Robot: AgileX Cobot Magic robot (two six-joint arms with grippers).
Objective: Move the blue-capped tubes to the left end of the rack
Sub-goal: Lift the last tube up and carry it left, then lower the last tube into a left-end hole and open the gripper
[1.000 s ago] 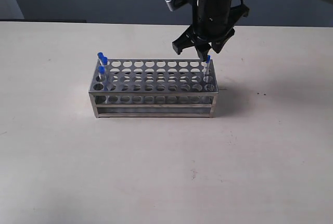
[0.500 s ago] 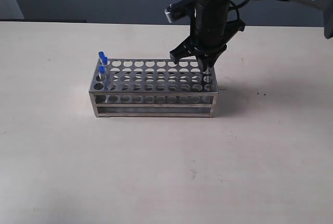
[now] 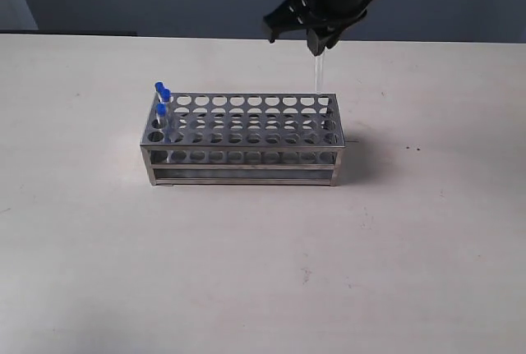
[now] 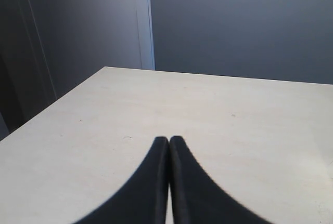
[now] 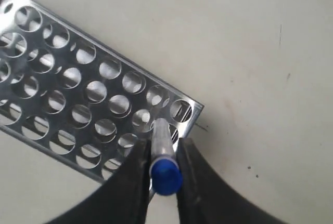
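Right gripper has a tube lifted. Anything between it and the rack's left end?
Nothing visible. The right gripper holds the tube over the right end of the rack; holes leftward stand empty. Three blue-capped tubes already fill left-end holes, so pick a free one beside them.

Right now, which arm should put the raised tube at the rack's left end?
Right. The right gripper holds the blue-capped tube above the rack's right end; the left gripper sits shut over table, rack out of its view.
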